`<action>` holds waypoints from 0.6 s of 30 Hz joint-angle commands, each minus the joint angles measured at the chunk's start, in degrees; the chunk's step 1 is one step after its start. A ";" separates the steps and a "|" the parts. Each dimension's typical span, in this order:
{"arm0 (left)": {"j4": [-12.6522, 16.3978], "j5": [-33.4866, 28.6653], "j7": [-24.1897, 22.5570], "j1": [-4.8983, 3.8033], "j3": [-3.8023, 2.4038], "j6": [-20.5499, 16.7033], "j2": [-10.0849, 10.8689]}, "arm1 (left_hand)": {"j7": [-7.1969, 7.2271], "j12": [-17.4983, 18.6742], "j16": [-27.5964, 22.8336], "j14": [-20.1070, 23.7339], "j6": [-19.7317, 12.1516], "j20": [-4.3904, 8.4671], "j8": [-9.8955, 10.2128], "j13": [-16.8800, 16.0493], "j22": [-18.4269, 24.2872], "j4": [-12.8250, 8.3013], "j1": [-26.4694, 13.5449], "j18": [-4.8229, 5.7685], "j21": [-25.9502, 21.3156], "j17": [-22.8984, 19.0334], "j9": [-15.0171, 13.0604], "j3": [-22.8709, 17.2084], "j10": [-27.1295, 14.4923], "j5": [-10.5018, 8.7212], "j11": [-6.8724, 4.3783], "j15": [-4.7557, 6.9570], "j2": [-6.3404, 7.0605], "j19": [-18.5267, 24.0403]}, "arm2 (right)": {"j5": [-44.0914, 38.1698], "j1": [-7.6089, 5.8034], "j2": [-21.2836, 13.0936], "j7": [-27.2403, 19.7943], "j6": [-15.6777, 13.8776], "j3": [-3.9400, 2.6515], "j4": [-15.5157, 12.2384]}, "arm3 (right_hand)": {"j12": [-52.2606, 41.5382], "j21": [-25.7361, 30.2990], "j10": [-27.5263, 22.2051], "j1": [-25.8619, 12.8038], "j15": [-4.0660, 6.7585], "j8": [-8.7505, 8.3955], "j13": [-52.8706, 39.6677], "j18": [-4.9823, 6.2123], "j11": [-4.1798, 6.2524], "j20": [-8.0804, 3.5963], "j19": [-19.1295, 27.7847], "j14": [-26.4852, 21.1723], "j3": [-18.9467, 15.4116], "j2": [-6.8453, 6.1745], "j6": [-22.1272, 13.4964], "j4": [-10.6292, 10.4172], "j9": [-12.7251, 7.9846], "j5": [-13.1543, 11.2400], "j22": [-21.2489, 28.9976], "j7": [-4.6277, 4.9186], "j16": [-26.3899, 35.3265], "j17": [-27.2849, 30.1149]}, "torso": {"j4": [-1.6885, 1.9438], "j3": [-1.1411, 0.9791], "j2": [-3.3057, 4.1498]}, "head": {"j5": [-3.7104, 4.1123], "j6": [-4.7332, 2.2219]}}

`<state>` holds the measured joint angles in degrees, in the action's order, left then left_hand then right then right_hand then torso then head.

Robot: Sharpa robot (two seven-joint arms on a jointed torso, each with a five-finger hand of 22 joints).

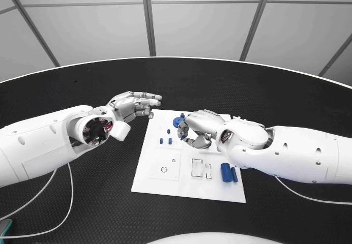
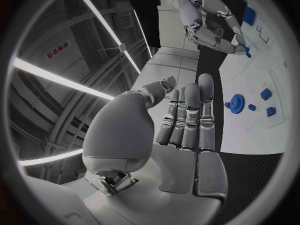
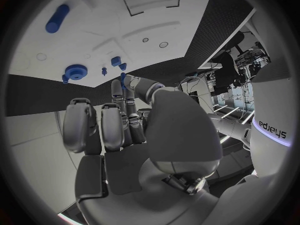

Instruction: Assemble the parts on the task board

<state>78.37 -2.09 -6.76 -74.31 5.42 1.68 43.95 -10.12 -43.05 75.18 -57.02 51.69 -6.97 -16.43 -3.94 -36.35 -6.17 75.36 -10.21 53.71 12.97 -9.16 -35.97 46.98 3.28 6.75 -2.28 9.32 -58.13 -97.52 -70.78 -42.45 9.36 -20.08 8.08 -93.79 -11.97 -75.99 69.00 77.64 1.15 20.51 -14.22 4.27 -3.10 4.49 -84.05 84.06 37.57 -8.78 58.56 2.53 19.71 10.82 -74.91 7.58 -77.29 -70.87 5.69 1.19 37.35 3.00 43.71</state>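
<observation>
The task board (image 1: pixel 157 175) lies mid-table, its blue gear (image 1: pixel 177 121) near the far edge. Over the small parts beside that gear the right hand (image 1: pixel 199 130) curls, seemingly pinching one; seating it comes next. The left hand (image 1: pixel 134 105) hovers empty, fingers close together

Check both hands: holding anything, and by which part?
Left hand: nothing, fingers part bent and close together. Right hand: a small blue part seems pinched at its fingertips; exact hold unclear.
</observation>
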 commanded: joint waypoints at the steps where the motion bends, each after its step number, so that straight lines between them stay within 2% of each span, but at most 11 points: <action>1: -0.39 0.00 0.03 0.00 0.00 0.14 -0.40 | -0.23 0.24 -0.32 0.35 -0.01 -0.33 0.29 0.04 0.08 0.06 0.19 -0.40 -0.39 -0.06 0.02 0.47 -0.28 -0.09 0.01 -0.11 -0.42 0.03 | 0.00 0.98 2.58 -0.70 0.46 0.04 1.48 | 0.43 0.31 0.43 -0.55 0.34 0.02 0.10 -0.90 -0.10 -0.31 -0.99 2.14 0.17 0.20 0.13 0.35 0.06 0.27 -4.37 -0.08 -0.25 0.00 | -0.04 0.01 0.08 | -1.27 0.32; 7: -0.99 0.00 0.07 0.00 -0.01 0.42 -1.05 | -0.23 0.24 -0.32 0.35 -0.01 -0.33 0.29 0.04 0.08 0.06 0.19 -0.40 -0.39 -0.06 0.02 0.47 -0.28 -0.09 0.01 -0.11 -0.42 0.03 | 0.00 2.89 4.70 -1.78 1.96 0.15 2.93 | 0.84 0.58 0.22 -0.71 0.25 -0.24 0.19 -0.85 -0.25 -0.27 -0.90 2.12 0.25 0.19 -0.19 0.49 0.07 0.47 -4.19 0.08 -0.18 0.12 | -0.20 0.02 -0.03 | -1.84 0.76; 11: -1.31 0.01 0.10 0.00 -0.01 0.56 -1.36 | -0.23 0.25 -0.32 0.35 0.00 -0.34 0.31 0.03 0.10 0.08 0.20 -0.40 -0.41 -0.06 0.01 0.49 -0.29 -0.09 0.02 -0.13 -0.45 0.02 | 0.00 3.91 5.62 -2.31 2.45 0.31 3.71 | 0.84 0.58 0.22 -0.71 0.25 -0.24 0.19 -0.85 -0.25 -0.27 -0.90 2.12 0.25 0.19 -0.19 0.49 0.07 0.47 -4.19 0.08 -0.18 0.12 | -0.17 -0.08 -0.03 | -2.36 1.03; 18: -1.62 0.01 0.21 0.00 -0.01 0.88 -1.63 | -0.23 0.25 -0.32 0.35 0.00 -0.34 0.31 0.03 0.10 0.08 0.20 -0.40 -0.41 -0.06 0.01 0.49 -0.29 -0.09 0.02 -0.13 -0.45 0.02 | 0.00 4.61 6.46 -2.71 3.07 0.43 4.61 | 0.90 0.52 0.20 -0.74 0.23 -0.28 0.21 -0.87 -0.27 -0.27 -0.92 2.12 0.27 0.21 -0.22 0.50 0.07 0.48 -4.24 0.10 -0.19 0.11 | -0.07 -0.08 -0.02 | -2.62 1.43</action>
<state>76.77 -2.09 -6.55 -74.31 5.41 2.54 42.34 -10.12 -43.05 75.18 -57.01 51.70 -6.97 -16.43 -3.94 -36.30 -6.01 75.36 -10.22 53.48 12.98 -9.16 -35.81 46.98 3.28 6.75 -2.27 9.32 -58.13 -97.51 -66.19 -36.03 6.67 -17.12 8.51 -89.22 -11.30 -75.76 68.96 77.33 1.15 20.30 -14.04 4.28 -3.13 4.49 -84.05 84.06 37.73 -8.48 58.54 2.69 19.70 11.09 -74.91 7.56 -77.29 -70.81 5.55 1.12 37.32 0.52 45.01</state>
